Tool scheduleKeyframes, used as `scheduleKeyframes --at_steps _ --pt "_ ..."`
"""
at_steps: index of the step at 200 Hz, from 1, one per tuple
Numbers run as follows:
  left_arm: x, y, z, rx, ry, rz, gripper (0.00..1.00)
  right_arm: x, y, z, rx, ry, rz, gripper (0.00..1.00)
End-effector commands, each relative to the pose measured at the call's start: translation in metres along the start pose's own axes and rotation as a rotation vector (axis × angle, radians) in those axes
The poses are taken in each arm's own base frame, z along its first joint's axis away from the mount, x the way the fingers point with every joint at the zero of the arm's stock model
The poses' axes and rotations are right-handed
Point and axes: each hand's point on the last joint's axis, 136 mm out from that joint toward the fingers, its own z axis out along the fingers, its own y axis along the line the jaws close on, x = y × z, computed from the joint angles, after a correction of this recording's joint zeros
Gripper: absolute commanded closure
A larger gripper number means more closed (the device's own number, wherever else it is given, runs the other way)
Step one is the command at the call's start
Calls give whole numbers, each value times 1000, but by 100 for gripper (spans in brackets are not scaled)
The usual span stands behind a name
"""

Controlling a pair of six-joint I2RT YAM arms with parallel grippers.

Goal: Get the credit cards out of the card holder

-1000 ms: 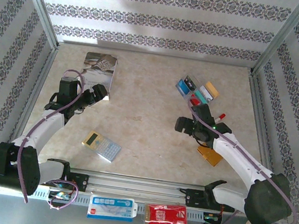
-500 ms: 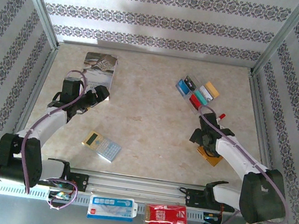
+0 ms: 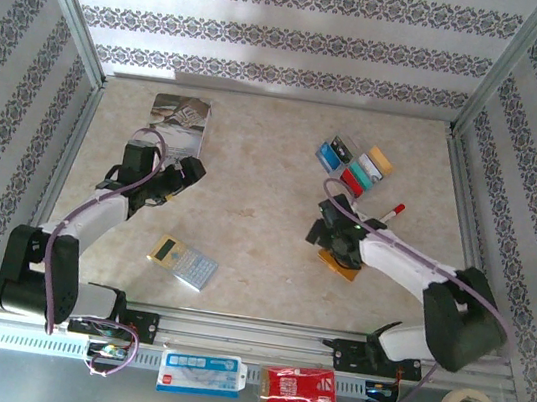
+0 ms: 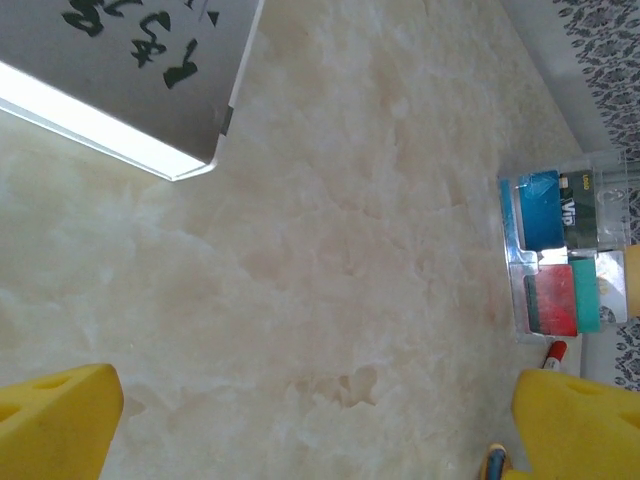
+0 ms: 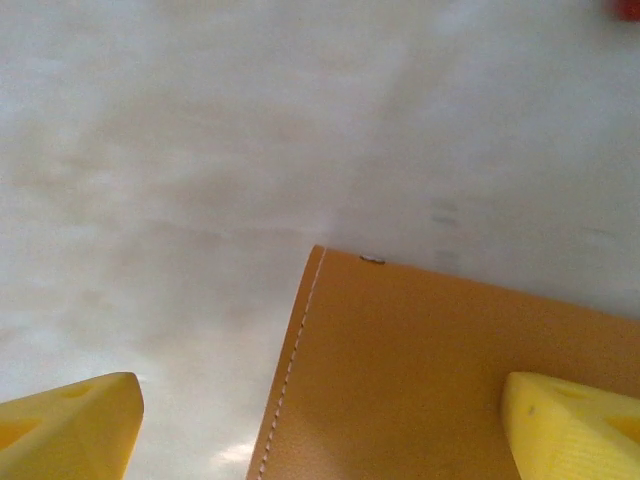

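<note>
The small, flat, orange-tan leather card holder (image 3: 342, 267) is shown lying stitched face up on the pale marbled table (image 3: 260, 190), right of centre and towards the near edge. One of its corners is framed by the right gripper (image 3: 328, 240), whose yellow fingertips (image 5: 65, 420) are spread wide with nothing grasped. The blue, teal, red and gold plastic credit cards (image 3: 363, 167) are gathered in a clear plastic tray (image 4: 514, 300) at far right. The left gripper (image 3: 188, 170), likewise spread and empty, is poised near the grey book (image 3: 180, 117).
</note>
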Motion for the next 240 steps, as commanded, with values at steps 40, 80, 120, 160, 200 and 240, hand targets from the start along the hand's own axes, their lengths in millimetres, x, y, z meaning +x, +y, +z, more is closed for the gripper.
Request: scheduleKeyframes --at_steps 40,80,120,160,200,240 --pt "15 -19 15 48 41 8 0 -7 160 -7 -348 25 -30 8" --pt "35 -34 20 61 102 93 2 -38 167 -34 -393 -66 -90 15" --pt "74 -44 33 45 209 125 16 -47 107 -36 -325 -105 -80 23" --pt "131 -69 44 121 333 93 24 -31 65 -16 -220 -36 -151 44" --pt "165 -87 60 159 387 59 30 -25 59 4 -194 35 -161 65" --pt "187 -86 79 142 426 14 36 -19 59 20 -177 85 -173 75"
